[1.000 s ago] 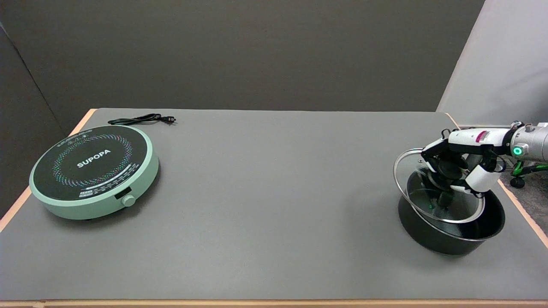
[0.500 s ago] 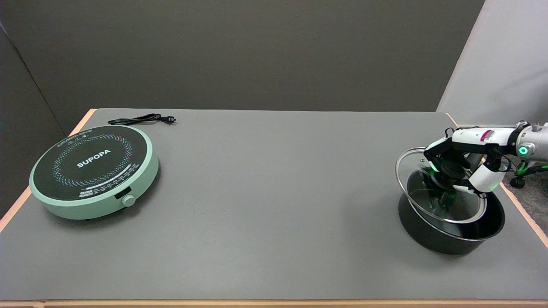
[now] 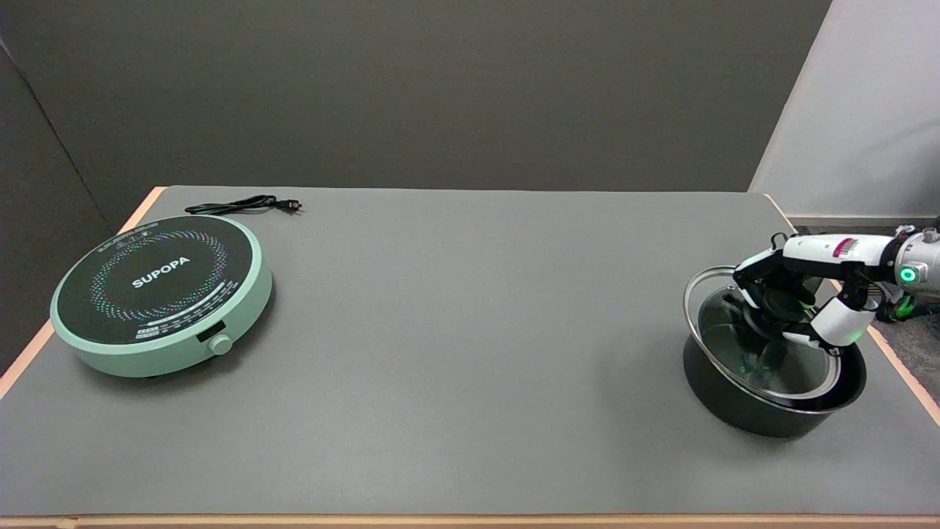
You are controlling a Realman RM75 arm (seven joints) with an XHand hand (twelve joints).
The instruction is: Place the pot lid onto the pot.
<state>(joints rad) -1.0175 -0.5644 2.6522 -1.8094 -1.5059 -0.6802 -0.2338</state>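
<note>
Right hand (image 3: 797, 305) gripping the black knob of the glass lid (image 3: 723, 345), fingers curled around it. Lid tilted over the black pot (image 3: 764, 408), near rim low inside, at the table's (image 3: 470, 353) right edge. Green cooktop (image 3: 161, 294) and cord (image 3: 242, 206) far left.

Mint-green induction cooktop (image 3: 161, 294) marked SUPOPA at left end of grey table (image 3: 455, 330); coiled black power cord (image 3: 242, 205) just behind cooktop, near table's far edge.

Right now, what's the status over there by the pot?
Right hand gripping glass pot lid by its knob. Lid tilted, low over black pot, not seated yet. Nothing in the way.
</note>
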